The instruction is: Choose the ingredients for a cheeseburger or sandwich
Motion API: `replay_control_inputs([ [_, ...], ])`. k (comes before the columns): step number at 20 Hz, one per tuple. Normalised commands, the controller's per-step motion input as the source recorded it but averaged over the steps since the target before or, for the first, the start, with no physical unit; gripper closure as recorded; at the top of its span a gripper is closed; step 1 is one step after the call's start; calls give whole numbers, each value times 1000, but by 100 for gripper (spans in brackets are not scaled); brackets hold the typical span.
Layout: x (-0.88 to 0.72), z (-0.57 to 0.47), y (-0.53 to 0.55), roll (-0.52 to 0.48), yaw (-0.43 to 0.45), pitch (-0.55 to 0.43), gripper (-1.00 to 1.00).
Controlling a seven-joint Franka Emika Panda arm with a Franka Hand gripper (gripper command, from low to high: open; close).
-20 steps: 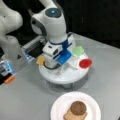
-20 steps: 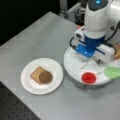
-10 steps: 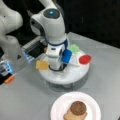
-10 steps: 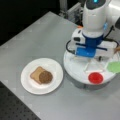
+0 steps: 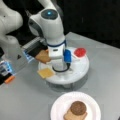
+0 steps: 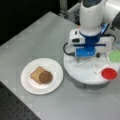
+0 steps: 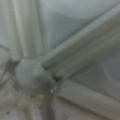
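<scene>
Looking nearest you, the plate (image 5: 60,105) on the surface (image 5: 25,100) carries a bread square (image 5: 72,116) with the patty (image 5: 78,108) on top. Beyond it, the round tray (image 5: 80,71) holds cheese (image 5: 46,72) at 8 o'clock, a second bread (image 5: 43,56) at 10 and the red disc (image 5: 80,52) at 1; the leaf (image 6: 115,55) shows in a front view. Your gripper (image 5: 60,67) sits low over the tray's middle; you cannot tell how wide it stands. The wrist view shows only the tray's ribs (image 7: 82,53).
</scene>
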Motion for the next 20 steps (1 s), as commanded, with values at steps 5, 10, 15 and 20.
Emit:
replay_control_inputs([
  [5, 100, 108, -64, 135, 316, 111, -100],
  [10, 47, 93, -102, 123, 90, 108, -100],
  [15, 31, 206, -99, 123, -21, 122, -100],
  [20, 4, 658, -90, 139, -326, 196, -100],
])
